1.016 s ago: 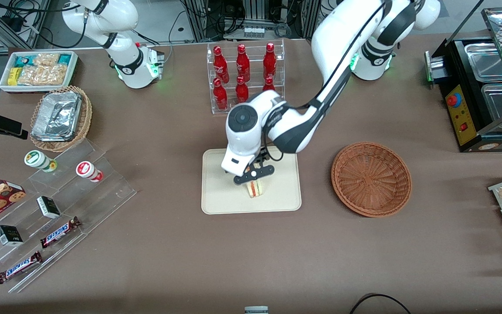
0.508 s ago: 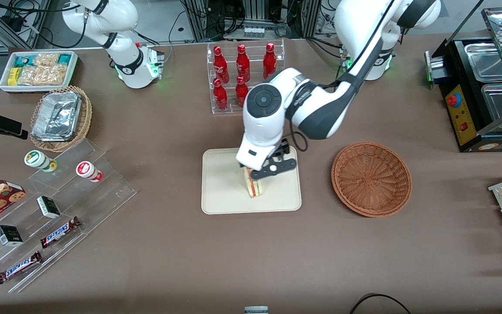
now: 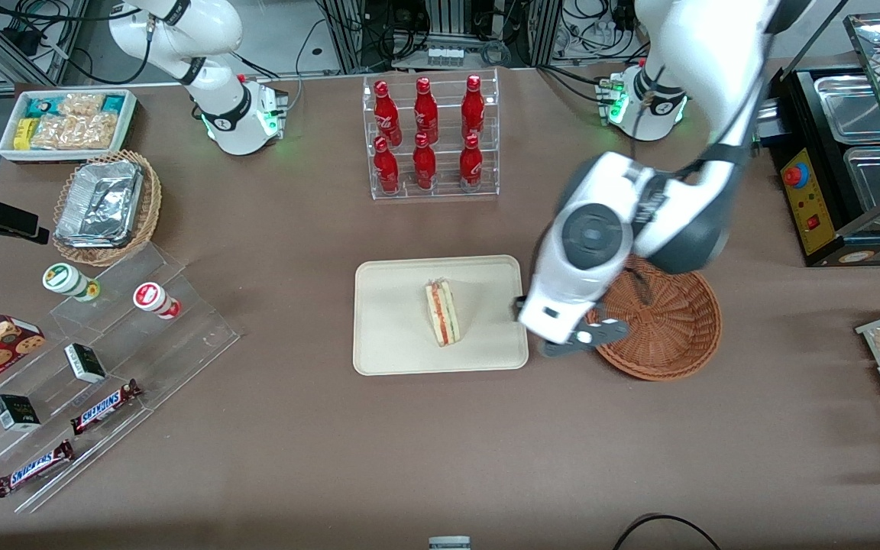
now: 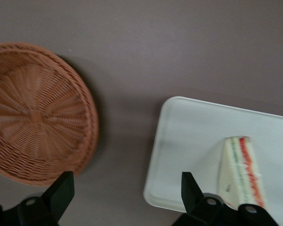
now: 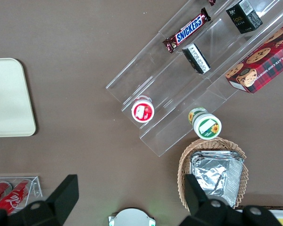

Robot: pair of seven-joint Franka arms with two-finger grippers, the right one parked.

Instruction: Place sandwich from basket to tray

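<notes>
The sandwich, a pale wedge with red, orange and green layers, stands on its edge in the middle of the cream tray. It also shows in the left wrist view as the sandwich on the tray. My gripper hangs open and empty above the bare table, between the tray's short edge and the reddish-brown basket. The wrist view shows the gripper with its fingers wide apart and the basket empty. The arm hides part of the basket's rim in the front view.
A clear rack of red bottles stands farther from the front camera than the tray. Toward the parked arm's end are a tan basket of foil containers, a white snack bin and acrylic steps. A black machine sits at the working arm's end.
My gripper let go of the sandwich, rose and swung off the tray toward the basket. The sandwich stays standing on the tray.
</notes>
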